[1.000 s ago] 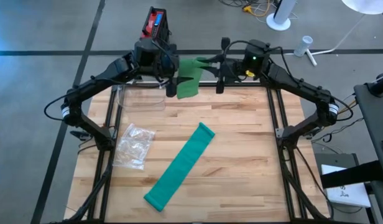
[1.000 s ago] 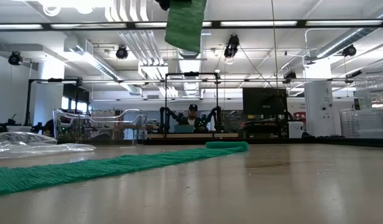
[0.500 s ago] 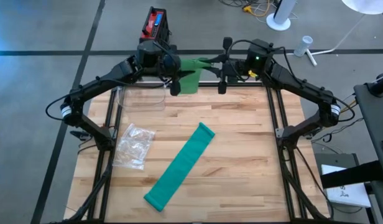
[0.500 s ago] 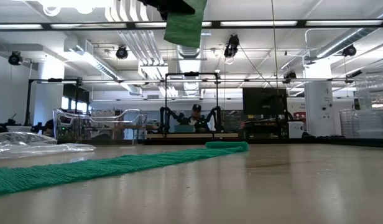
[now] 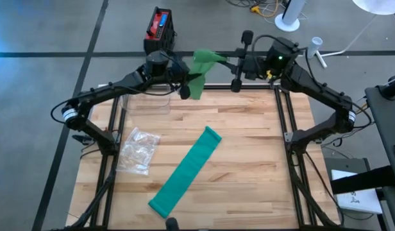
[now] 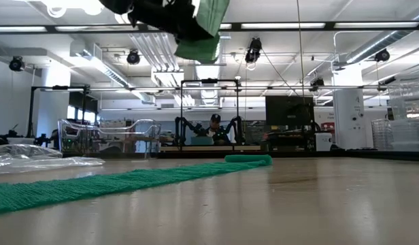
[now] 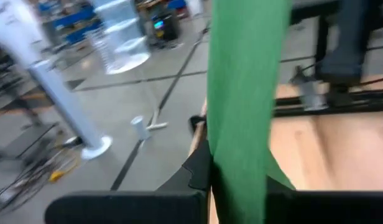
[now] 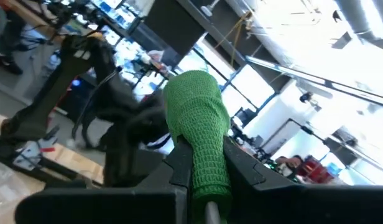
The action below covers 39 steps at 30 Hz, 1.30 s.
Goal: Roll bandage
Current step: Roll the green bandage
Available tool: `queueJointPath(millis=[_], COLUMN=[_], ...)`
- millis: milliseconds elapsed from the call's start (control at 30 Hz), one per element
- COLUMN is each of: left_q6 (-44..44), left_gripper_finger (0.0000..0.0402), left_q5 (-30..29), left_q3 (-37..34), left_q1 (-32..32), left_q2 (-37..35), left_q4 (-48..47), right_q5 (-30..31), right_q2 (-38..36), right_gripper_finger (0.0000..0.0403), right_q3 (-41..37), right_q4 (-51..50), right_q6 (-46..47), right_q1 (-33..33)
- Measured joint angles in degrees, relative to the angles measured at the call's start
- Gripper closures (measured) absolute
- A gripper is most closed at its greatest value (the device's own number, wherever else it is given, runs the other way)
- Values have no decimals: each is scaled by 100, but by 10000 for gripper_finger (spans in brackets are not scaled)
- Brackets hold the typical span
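Bandage (image 5: 184,171) is laid flat across the near table (image 5: 249,160), untouched. Farther back, a second green bandage (image 5: 201,67) is held aloft, pinched between the closed left claw (image 5: 183,82) and right claw (image 5: 236,72). Tension should be kept even so winding stays tight.

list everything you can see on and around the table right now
held bandage: one, green, in the air over the table's far edge, between both tools
flat bandage: one, green, laid diagonally across the table's middle
plastic bag: one, clear and crinkled, left part of the table
clear container: one, transparent, far-left corner
table: one, pale wood planks
red and black device: one, on the floor beyond the table
left tool: one, dark, shut on the held bandage
right tool: one, dark, shut on the held bandage's other end
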Motion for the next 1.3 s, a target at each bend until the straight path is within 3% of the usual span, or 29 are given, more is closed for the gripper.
queueJointPath(millis=[267, 567, 867, 1100, 1300], left_q6=[-277, -472, 194, 289, 173], left_gripper_finger=[401, 401, 396, 326, 227], left_q5=[-29, 123, 286, 281, 257], left_q3=[-702, -1105, -434, -435, -1081], left_q1=[165, 111, -191, -11, 421], left_q2=[-2, -9, -425, -899, -1060], left_q4=[702, 1829, 945, 183, 708], right_q5=[631, 705, 868, 586, 491], right_q2=[-65, 95, 709, 763, 795], right_gripper_finger=[363, 363, 364, 364, 364], right_q3=[569, 768, 732, 155, -273], right_q4=[-381, -520, -256, 603, 700], right_q6=[-179, -265, -1151, -1401, -1490], right_q1=[-56, -70, -125, -299, -404])
